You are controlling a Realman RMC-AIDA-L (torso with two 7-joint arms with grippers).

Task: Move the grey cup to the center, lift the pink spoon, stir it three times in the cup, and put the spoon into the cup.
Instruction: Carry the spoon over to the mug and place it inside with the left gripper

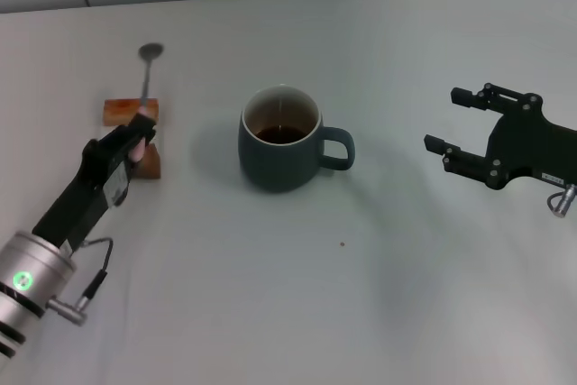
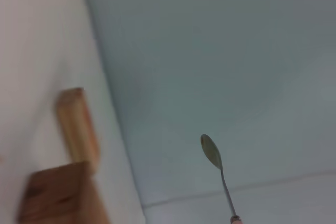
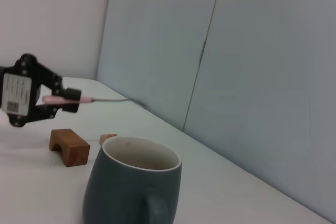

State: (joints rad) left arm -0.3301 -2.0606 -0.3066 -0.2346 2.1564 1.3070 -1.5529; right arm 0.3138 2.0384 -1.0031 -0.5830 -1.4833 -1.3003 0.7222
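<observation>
head view: left tool point(image 1: 137, 135) grasping pink spoon point(image 1: 146, 70); right tool point(image 1: 448, 123) released beside grey cup point(image 1: 281, 140)

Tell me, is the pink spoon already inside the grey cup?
No, the left gripper holds the pink spoon in the air, apart from the grey cup.

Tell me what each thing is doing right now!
Dark blue-grey ceramic mug: upright mid-table, holding dark brown liquid.
Slender pink-handled spoon with metal bowl: lifted off the blocks, held by its handle.
Brown wooden blocks: resting on the table.
Left gripper: shut on the spoon.
Right gripper: open, empty, beside the mug.
</observation>
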